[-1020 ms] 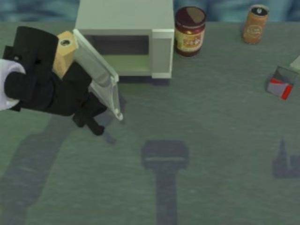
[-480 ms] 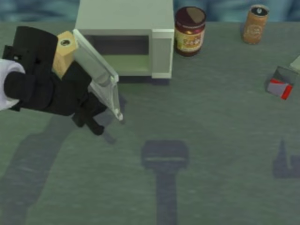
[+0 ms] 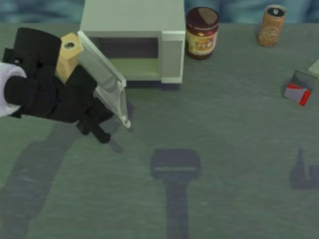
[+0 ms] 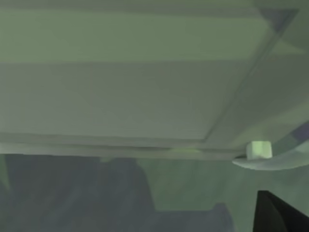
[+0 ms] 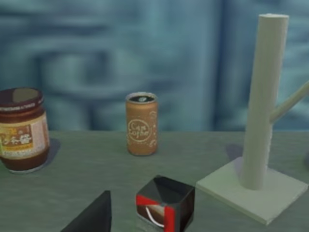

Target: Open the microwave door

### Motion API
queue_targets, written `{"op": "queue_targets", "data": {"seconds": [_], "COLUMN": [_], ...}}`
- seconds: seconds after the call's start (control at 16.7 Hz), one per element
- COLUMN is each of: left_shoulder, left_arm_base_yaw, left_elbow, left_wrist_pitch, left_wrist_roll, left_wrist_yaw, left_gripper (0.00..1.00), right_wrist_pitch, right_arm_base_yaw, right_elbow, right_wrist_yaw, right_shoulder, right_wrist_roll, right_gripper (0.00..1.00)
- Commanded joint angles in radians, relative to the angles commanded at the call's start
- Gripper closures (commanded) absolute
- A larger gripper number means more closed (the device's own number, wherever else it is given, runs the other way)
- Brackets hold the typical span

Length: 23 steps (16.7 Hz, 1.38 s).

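The microwave (image 3: pixel 132 17) stands at the back of the table, its cavity showing. The microwave door (image 3: pixel 102 74) is swung out to the left and stands well open. My left gripper (image 3: pixel 97 128) sits just beside the door's free lower edge, open and holding nothing. In the left wrist view the door (image 4: pixel 120 96) fills the picture, its curved handle (image 4: pixel 270 157) lies apart from my one visible finger (image 4: pixel 285 215). My right arm is outside the top view; its gripper (image 5: pixel 154 228) is open, one finger (image 5: pixel 94 217) showing.
The tan piece left of the door is part of my left arm. A brown-lidded jar (image 3: pixel 202 32) stands right of the microwave, a can (image 3: pixel 271 25) farther right. A black and red box (image 3: pixel 297 89) and a white stand (image 5: pixel 260 106) sit at the right edge.
My left gripper's fingers have edged very slightly away from the door's free edge. The door and everything else stay where they were.
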Motion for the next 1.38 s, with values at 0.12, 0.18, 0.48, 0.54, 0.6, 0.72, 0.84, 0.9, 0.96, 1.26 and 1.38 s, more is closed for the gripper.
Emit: {"op": "queue_targets", "data": {"seconds": [0.12, 0.18, 0.48, 0.54, 0.6, 0.72, 0.84, 0.9, 0.96, 1.26, 1.38], "left_shoulder": [0.0, 0.0, 0.0, 0.0, 0.0, 0.0, 0.0, 0.0, 0.0, 0.0, 0.0], "left_arm_base_yaw": [0.0, 0.0, 0.0, 0.0, 0.0, 0.0, 0.0, 0.0, 0.0, 0.0, -0.001], "left_elbow": [0.0, 0.0, 0.0, 0.0, 0.0, 0.0, 0.0, 0.0, 0.0, 0.0, 0.0], "left_wrist_pitch": [0.0, 0.0, 0.0, 0.0, 0.0, 0.0, 0.0, 0.0, 0.0, 0.0, 0.0], "left_wrist_roll": [0.0, 0.0, 0.0, 0.0, 0.0, 0.0, 0.0, 0.0, 0.0, 0.0, 0.0], "left_wrist_yaw": [0.0, 0.0, 0.0, 0.0, 0.0, 0.0, 0.0, 0.0, 0.0, 0.0, 0.0], "left_gripper": [0.92, 0.85, 0.47, 0.4, 0.32, 0.17, 0.02, 0.0, 0.0, 0.0, 0.0], "right_wrist_pitch": [0.0, 0.0, 0.0, 0.0, 0.0, 0.0, 0.0, 0.0, 0.0, 0.0, 0.0], "right_arm_base_yaw": [0.0, 0.0, 0.0, 0.0, 0.0, 0.0, 0.0, 0.0, 0.0, 0.0, 0.0], "right_elbow": [0.0, 0.0, 0.0, 0.0, 0.0, 0.0, 0.0, 0.0, 0.0, 0.0, 0.0], "right_wrist_yaw": [0.0, 0.0, 0.0, 0.0, 0.0, 0.0, 0.0, 0.0, 0.0, 0.0, 0.0], "right_shoulder": [0.0, 0.0, 0.0, 0.0, 0.0, 0.0, 0.0, 0.0, 0.0, 0.0, 0.0], "right_wrist_roll": [0.0, 0.0, 0.0, 0.0, 0.0, 0.0, 0.0, 0.0, 0.0, 0.0, 0.0], "right_gripper": [0.0, 0.0, 0.0, 0.0, 0.0, 0.0, 0.0, 0.0, 0.0, 0.0, 0.0]}}
